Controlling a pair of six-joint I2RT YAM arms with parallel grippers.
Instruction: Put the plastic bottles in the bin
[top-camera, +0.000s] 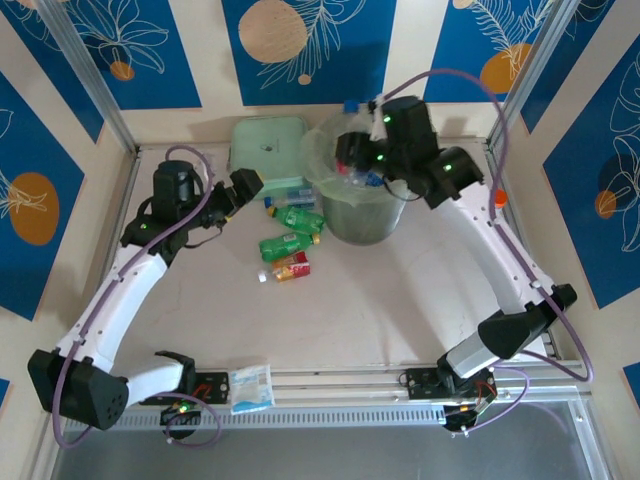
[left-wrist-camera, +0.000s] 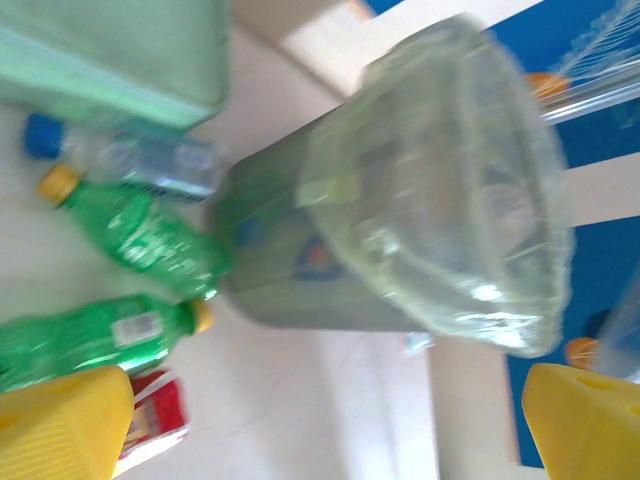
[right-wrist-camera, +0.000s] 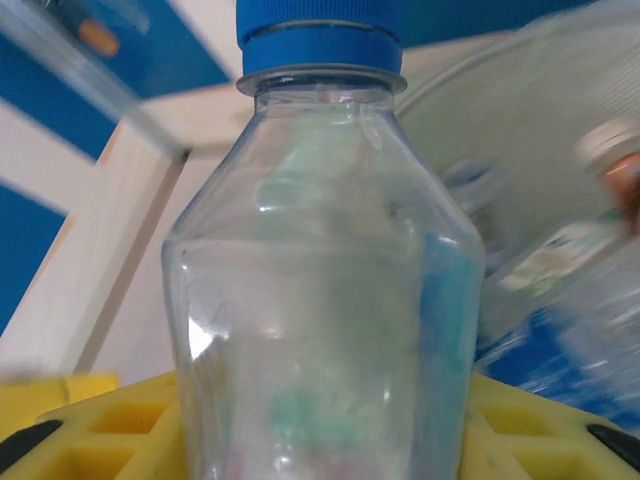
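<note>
The right gripper (right-wrist-camera: 320, 430) is closed on a clear plastic bottle with a blue cap (right-wrist-camera: 320, 290), gripping it low on the body between its yellow fingers so the neck and cap stick out ahead. In the overhead view this gripper hangs above the rim of the large round pale green translucent bin (top-camera: 368, 222), and other bottles show blurred inside the bin behind the held one; the grip looks placed there so the bottle can drop straight in once the fingers part. The left gripper (left-wrist-camera: 320, 430) hangs well above the table with its yellow fingers (left-wrist-camera: 60, 425) spread wide and nothing between them, pointing across the bottles left on the table just beside the bin: a green plastic bottle with a yellow cap (left-wrist-camera: 140, 240), a second green bottle (left-wrist-camera: 90, 335), a clear blue-capped bottle (left-wrist-camera: 130, 160) lying against the flat square pale green box (left-wrist-camera: 110, 50), and a red-labelled bottle (left-wrist-camera: 155, 415). That open, raised pose suits reaching for one of them next.
</note>
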